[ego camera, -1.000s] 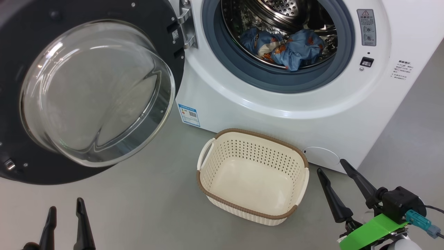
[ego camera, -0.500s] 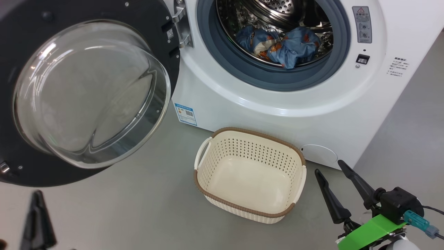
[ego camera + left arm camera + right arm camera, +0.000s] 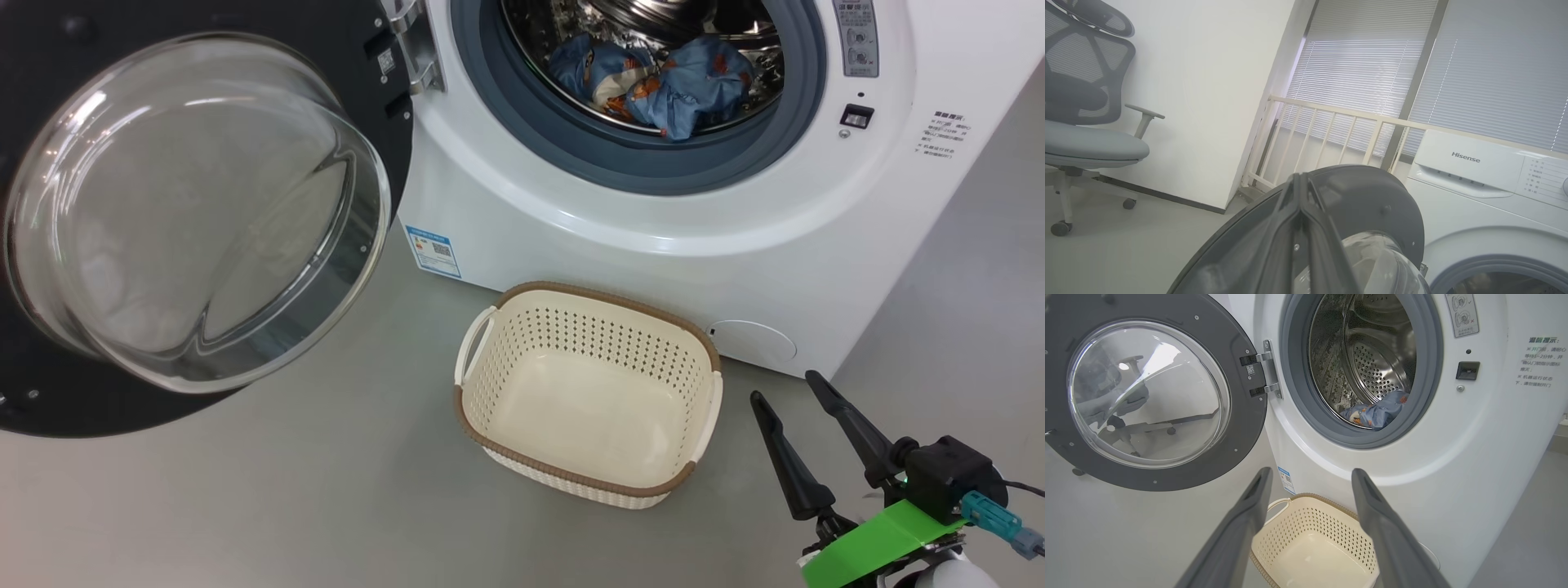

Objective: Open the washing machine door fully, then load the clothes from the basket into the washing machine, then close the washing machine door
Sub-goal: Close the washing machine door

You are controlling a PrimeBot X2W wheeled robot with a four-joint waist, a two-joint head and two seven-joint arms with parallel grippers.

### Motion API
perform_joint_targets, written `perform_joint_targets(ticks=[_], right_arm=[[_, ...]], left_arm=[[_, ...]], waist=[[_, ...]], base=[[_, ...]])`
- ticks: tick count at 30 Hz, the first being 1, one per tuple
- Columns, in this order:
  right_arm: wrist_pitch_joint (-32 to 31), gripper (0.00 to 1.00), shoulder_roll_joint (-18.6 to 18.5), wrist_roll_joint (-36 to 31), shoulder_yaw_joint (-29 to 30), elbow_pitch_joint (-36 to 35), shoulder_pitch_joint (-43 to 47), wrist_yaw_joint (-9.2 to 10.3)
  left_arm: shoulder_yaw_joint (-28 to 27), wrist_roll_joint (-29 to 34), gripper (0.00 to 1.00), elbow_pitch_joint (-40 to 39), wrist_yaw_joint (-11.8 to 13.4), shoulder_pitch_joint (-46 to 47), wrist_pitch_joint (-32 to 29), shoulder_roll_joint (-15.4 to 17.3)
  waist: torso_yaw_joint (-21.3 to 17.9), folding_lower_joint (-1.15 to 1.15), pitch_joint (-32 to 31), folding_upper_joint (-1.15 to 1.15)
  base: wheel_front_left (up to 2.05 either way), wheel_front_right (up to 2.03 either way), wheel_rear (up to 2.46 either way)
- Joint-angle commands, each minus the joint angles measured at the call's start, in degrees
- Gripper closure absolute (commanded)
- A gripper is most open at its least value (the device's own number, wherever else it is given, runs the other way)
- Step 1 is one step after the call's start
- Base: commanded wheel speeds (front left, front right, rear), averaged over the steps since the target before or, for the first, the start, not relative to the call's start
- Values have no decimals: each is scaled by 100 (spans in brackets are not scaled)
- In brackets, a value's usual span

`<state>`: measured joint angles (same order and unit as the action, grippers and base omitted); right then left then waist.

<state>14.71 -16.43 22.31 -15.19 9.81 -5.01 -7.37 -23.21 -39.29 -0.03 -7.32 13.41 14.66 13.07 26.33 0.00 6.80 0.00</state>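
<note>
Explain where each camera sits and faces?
Head view: on the head, looking down at washing machine, open door, basket; right gripper lower right.
Left wrist view: on that wrist, along the shut left gripper, past the door toward a chair.
Right wrist view: on that wrist, between open fingers, into the drum.
Head and right wrist views share basket and clothes.

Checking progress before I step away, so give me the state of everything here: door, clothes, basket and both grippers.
Door: wide open, swung out to the left.
Clothes: bunched inside the washing machine.
Basket: upright on the floor in front of the machine, empty.
Left gripper: shut, nothing between the fingers.
Right gripper: open, holding nothing, beside the basket.
</note>
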Motion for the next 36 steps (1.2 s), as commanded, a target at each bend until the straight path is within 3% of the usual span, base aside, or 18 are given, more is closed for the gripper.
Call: perform_joint_targets(ticks=[1, 8, 13, 17, 27, 36], right_arm=[[29, 0, -47, -20, -92, -152, 4, -12], [29, 0, -86, -40, -131, -177, -119, -12], [29, 0, -121, -28, -194, -166, -201, -12], [29, 0, -165, -22, -242, -162, -264, -12], [29, 0, -262, -22, -338, -163, -394, -12], [29, 0, -355, -30, -356, -180, -481, -12]], left_arm=[[-221, -137, 100, -35, -14, 259, -10, 317], [-591, -2009, 100, 1608, -15, 1509, -1091, 1307], [-567, -2583, 100, 2852, -16, 2269, -1853, 2021], [-408, -2868, 100, 3740, 0, 2765, -2615, 2413], [21, -3134, 100, 5130, 166, 3694, -4244, 3003], [263, -3094, 100, 5534, 217, 3942, -4773, 3122]], waist=[[2, 0, 29, 0], [-60, 0, 212, 0], [-121, 0, 310, 0], [-154, 0, 405, 0], [-203, 0, 639, 0], [-197, 0, 853, 0]], base=[[0, 0, 0], [0, 0, 0], [0, 0, 0], [0, 0, 0], [0, 0, 0], [0, 0, 0]])
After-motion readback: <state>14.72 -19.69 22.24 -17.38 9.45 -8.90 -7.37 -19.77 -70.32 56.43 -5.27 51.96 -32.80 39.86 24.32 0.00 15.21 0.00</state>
